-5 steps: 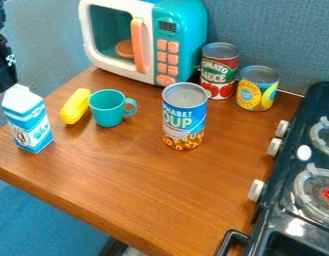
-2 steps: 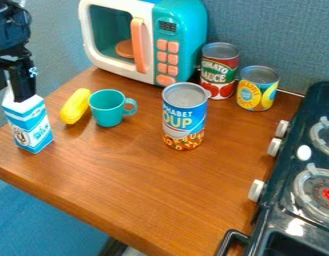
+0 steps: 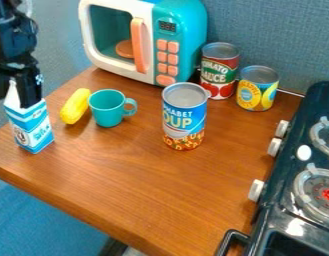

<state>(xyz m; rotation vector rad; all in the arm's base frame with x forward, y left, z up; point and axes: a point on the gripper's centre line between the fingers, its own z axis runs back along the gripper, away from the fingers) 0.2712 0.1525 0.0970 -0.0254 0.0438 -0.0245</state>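
Observation:
At the upper left the gripper [image 3: 16,100] hangs over the blue and white milk carton [image 3: 32,129], fingers apart, with the carton's white peaked top between them. Part of that top is hidden by the nearer finger. The carton stands upright close to the table's left edge. Just right of it lies a yellow corn [image 3: 74,106], beside a teal cup [image 3: 107,108] whose handle points right. A soup can [image 3: 184,117] stands upright near the table's middle.
Behind are a toy microwave [image 3: 116,37], a tomato sauce can [image 3: 219,72] and a yellow-labelled can [image 3: 257,90]. A dark toy stove [image 3: 283,165] with white knobs borders the wooden table [image 3: 146,195] on the right.
The gripper has come in from the upper left, moving right and down, until its fingers straddle the carton's top. The carton and the other objects stand where they were.

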